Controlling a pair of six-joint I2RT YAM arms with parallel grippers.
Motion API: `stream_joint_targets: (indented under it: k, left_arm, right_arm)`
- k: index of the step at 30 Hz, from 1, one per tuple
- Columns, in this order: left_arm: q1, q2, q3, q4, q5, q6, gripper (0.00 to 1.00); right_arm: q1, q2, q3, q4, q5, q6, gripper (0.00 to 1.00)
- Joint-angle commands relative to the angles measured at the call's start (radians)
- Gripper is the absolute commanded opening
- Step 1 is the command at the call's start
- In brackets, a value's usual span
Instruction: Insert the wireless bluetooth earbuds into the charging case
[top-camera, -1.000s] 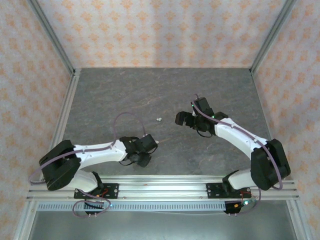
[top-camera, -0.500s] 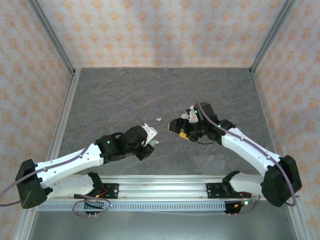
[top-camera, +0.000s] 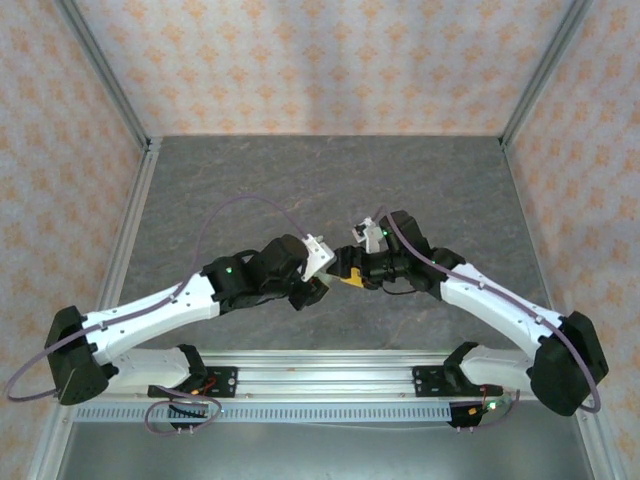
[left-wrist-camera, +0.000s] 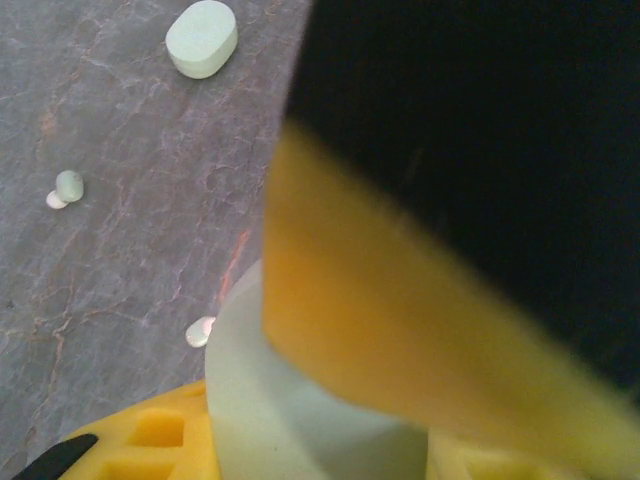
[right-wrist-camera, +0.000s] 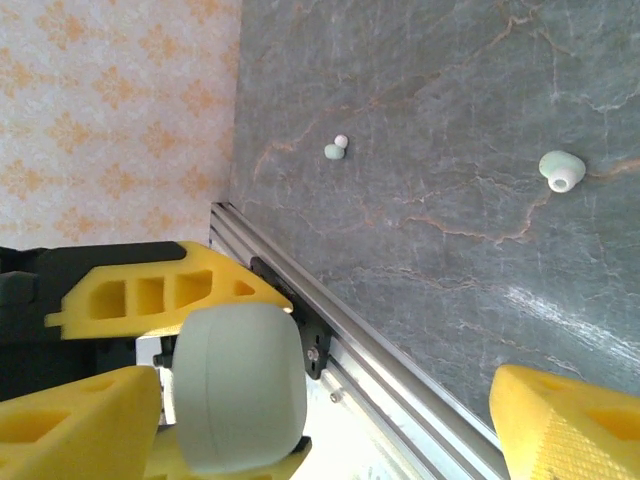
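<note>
A: Status?

B: Early. You've got no earbuds (right-wrist-camera: 560, 170) seated that I can see. Left pincer (top-camera: 315, 283) is clamped on a mint case (right-wrist-camera: 240, 385) near table centre. Right pincer (top-camera: 352, 276) is just beside it at 3 o'clock, jaws wide, holding nothing.

A: Where's the rest?

B: Loose on the table (top-camera: 250, 190). Right wrist view: one at 2 o'clock, a second earbud (right-wrist-camera: 335, 148) at 12. A second case (left-wrist-camera: 202, 38) lies at 11 o'clock in the left wrist view. Can't tell if the held lid is open. All seating is left for you.

A: Surface, room?

B: Grey marbled top, flat. Orange-patterned walls (top-camera: 320, 60) on three sides, aluminium rail (top-camera: 330, 365) at 6 o'clock.
</note>
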Motion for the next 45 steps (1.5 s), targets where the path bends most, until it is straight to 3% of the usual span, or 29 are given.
stream_joint_targets:
  k: [1,9,13,16,20,22,25,30,33,39,42,45]
  left_arm:
    - [-0.004,0.029,0.052,0.02,0.027,-0.001,0.32]
    - [-0.004,0.05,0.08,0.003,0.009,0.015,0.33]
    - [-0.004,0.07,0.115,-0.034,-0.018,0.024,0.44]
    - [0.011,0.065,0.115,-0.031,-0.068,-0.012,0.6]
    - [0.116,0.035,0.096,0.01,0.002,-0.065,0.71]
    - [0.168,0.001,0.094,0.041,0.036,-0.082,0.76]
    - [0.209,-0.038,0.108,0.072,0.004,-0.124,0.9]
    - [0.218,-0.068,0.148,0.095,-0.141,-0.131,0.91]
    - [0.247,-0.08,0.187,0.097,-0.003,-0.134,0.95]
    - [0.25,-0.152,0.102,0.263,-0.041,-0.061,0.91]
    - [0.268,-0.21,-0.006,0.427,0.022,-0.009,0.9]
    - [0.287,-0.224,-0.017,0.422,0.106,0.121,0.93]
  right_arm:
    - [0.004,0.026,-0.014,0.075,-0.045,0.023,0.8]
    - [0.005,0.022,-0.033,0.066,0.009,0.033,0.35]
    - [0.004,0.04,-0.028,0.109,-0.013,0.084,0.12]
    - [0.004,0.038,-0.025,0.16,0.007,0.143,0.1]
    - [-0.004,0.034,-0.015,0.218,0.118,0.235,0.08]
    - [-0.018,0.048,0.003,0.274,0.123,0.305,0.09]
    - [-0.032,0.063,0.066,0.281,0.118,0.361,0.14]
    - [-0.043,0.076,0.207,0.15,0.171,0.381,0.16]
    - [-0.053,0.083,0.236,0.162,0.17,0.445,0.15]
    - [-0.066,0.079,0.286,0.213,0.133,0.55,0.15]
    - [-0.076,0.069,0.324,0.199,0.108,0.574,0.15]
    - [-0.086,0.055,0.35,0.17,0.096,0.586,0.15]
